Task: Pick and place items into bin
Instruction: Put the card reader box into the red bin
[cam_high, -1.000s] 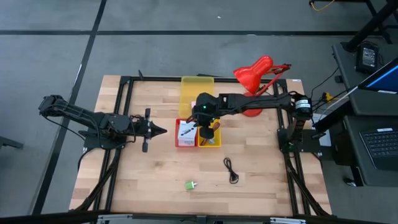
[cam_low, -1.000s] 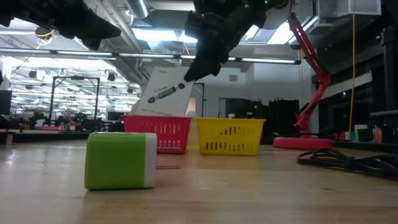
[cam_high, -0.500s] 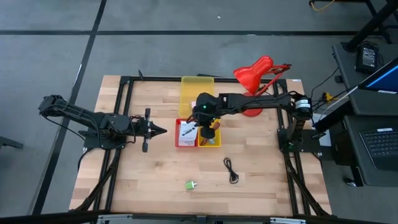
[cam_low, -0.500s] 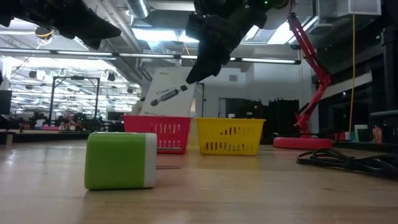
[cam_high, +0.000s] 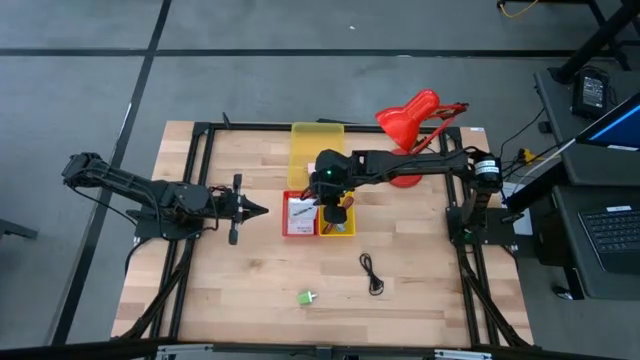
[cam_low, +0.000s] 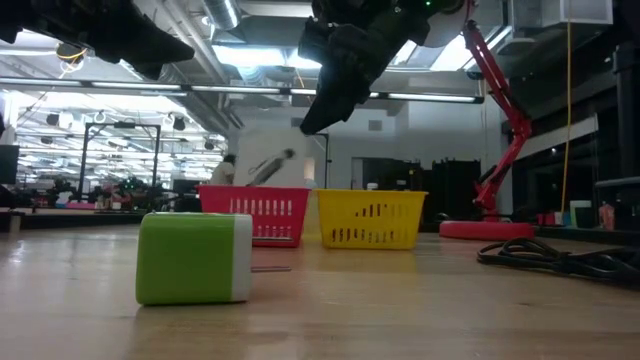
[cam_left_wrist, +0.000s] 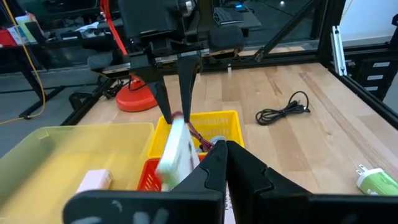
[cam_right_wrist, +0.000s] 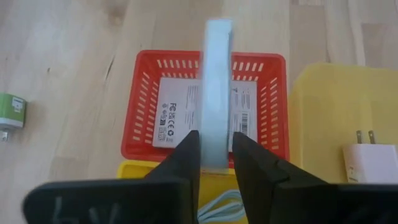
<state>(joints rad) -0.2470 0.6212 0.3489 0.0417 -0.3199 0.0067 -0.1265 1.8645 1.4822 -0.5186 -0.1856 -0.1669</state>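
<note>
My right gripper (cam_high: 322, 197) hangs open over the red basket (cam_high: 287, 228), fingers pointing down. A white printed packet (cam_right_wrist: 217, 93), blurred and on edge, is just below its fingertips (cam_left_wrist: 176, 112) and partly inside the basket (cam_low: 268, 168). A second white packet (cam_right_wrist: 177, 118) lies flat on the basket floor. My left gripper (cam_high: 258, 209) waits shut to the left of the red basket. The green block (cam_high: 307, 297) and the black cable (cam_high: 372, 273) lie on the near part of the table. The pink cube lies in the large yellow bin.
A small yellow basket (cam_high: 338, 224) stands right of the red one, with cord and reddish things inside. A large yellow bin (cam_high: 316, 148) behind them holds the pink cube, a charger (cam_right_wrist: 367, 163). The red desk lamp (cam_high: 408, 118) stands at the far right. Open wood lies near and left.
The white packet hung tilted from my right gripper's fingertips above the red basket. It has come away from them, dropped lower into the basket and turned more upright. The right arm has stayed where it was.
</note>
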